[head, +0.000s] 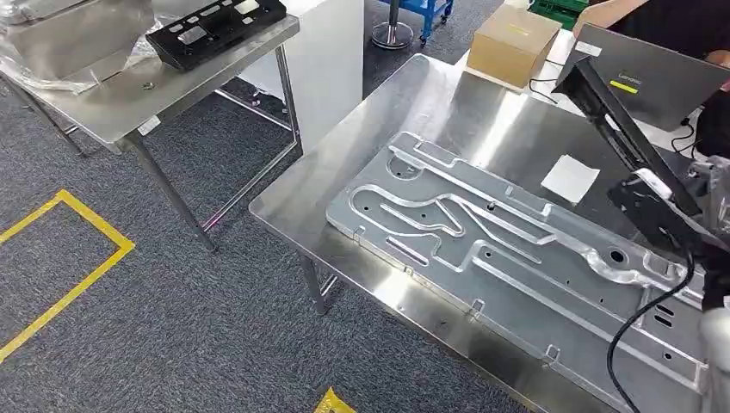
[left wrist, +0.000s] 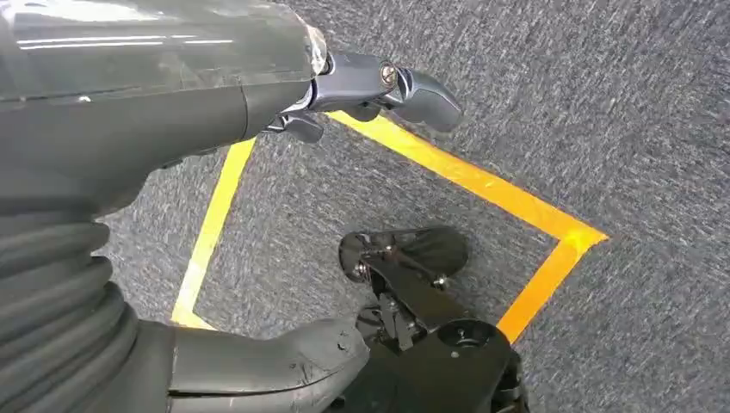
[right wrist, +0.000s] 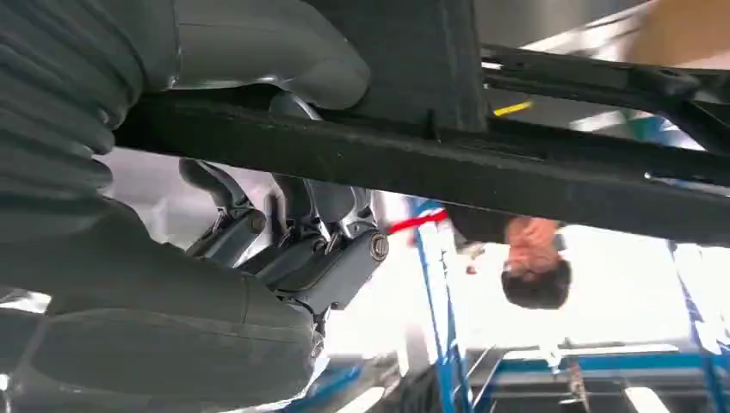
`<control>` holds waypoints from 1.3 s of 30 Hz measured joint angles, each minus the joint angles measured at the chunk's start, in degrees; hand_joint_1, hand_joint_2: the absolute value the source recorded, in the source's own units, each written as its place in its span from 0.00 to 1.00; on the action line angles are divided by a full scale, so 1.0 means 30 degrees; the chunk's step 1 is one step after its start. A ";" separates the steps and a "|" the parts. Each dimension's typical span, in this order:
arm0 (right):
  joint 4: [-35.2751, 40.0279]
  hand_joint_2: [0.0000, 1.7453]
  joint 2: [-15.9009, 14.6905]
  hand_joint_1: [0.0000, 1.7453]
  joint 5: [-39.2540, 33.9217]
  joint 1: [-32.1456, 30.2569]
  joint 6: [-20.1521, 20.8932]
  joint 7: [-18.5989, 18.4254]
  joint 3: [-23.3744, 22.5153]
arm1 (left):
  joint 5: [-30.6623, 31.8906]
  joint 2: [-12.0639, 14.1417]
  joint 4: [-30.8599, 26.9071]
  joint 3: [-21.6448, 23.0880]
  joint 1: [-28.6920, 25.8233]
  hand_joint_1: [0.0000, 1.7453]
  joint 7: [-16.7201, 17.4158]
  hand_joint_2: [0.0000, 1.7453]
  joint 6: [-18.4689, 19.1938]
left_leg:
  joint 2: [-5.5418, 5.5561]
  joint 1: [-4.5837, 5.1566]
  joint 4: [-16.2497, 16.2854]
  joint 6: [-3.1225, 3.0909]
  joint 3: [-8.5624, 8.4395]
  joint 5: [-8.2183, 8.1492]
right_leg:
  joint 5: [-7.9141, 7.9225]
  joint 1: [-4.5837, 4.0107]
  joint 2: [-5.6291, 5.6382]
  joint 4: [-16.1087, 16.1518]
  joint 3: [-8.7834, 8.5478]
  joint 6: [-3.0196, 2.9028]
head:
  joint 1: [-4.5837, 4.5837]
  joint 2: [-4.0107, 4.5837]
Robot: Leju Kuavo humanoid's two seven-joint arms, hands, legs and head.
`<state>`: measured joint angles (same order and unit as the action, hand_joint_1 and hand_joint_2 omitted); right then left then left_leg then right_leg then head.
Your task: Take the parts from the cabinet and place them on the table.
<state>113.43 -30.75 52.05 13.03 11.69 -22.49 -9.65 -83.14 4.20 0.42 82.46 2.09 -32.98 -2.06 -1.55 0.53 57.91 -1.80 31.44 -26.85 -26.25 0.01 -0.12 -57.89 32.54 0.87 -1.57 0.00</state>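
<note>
The right hand [right wrist: 293,241] holds a black frame part [right wrist: 448,163]: its fingers [right wrist: 344,258] curl up around the long dark bar, thumb on the opposite side. In the head view that black part [head: 633,142] rises slanted above the steel table [head: 379,146], over the far end of a large grooved metal plate [head: 508,249] lying flat there. A white paper square [head: 570,178] lies just beyond the plate. The left hand [left wrist: 361,90] hangs over grey carpet and yellow floor tape [left wrist: 465,176], fingers loosely bent, holding nothing.
</note>
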 joint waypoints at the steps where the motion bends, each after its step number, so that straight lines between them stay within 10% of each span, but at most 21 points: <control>1: -0.0517 1.00 -0.0103 1.00 0.0435 0.0492 0.0192 -0.0068 0.0458 | 0.0015 0.0030 0.0000 0.0037 0.0045 0.00 0.0036 1.00 0.0015 | 0.0001 -0.0002 0.0000 0.0007 0.0002 0.0005 | 0.0002 -0.0002 -0.0001 -0.0001 0.0001 0.0000 | -0.0007 0.0000; 16: -0.4544 1.00 0.0736 1.00 0.3349 0.2343 0.1467 0.0655 0.5644 | 0.0168 0.0160 0.0000 0.0562 0.0382 0.00 0.0335 1.00 0.0124 | 0.0031 -0.0009 -0.0006 0.0034 0.0102 0.0030 | 0.0000 -0.0015 -0.0033 -0.0059 0.0116 -0.0007 | 0.0000 0.0000; 26: -0.7560 1.00 0.3708 1.00 0.4856 0.3087 0.1867 0.1514 1.0657 | 0.0335 0.0212 0.0000 0.1101 0.0893 0.00 0.0321 1.00 0.0590 | 0.0022 -0.0029 -0.0004 0.0095 0.0088 0.0070 | 0.0015 -0.0038 -0.0020 -0.0086 0.0132 -0.0032 | 0.0000 0.0000; 39: -0.8485 1.00 0.4123 1.00 0.4120 0.3342 0.1357 0.1616 1.1406 | -0.0517 0.0321 0.0000 0.1181 0.0777 0.00 -0.1303 1.00 0.0627 | -0.0005 -0.0039 -0.0002 0.0124 0.0082 0.0070 | 0.0037 -0.0038 0.0033 -0.0097 0.0156 -0.0066 | 0.0000 0.0000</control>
<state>87.98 -18.38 64.41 23.05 15.76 -17.64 24.57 -84.70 5.16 0.42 86.01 4.42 -36.89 -0.17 -1.56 0.41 57.90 -1.43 31.69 -26.64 -26.14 -0.10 -0.02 -58.18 33.01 0.67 -1.57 0.00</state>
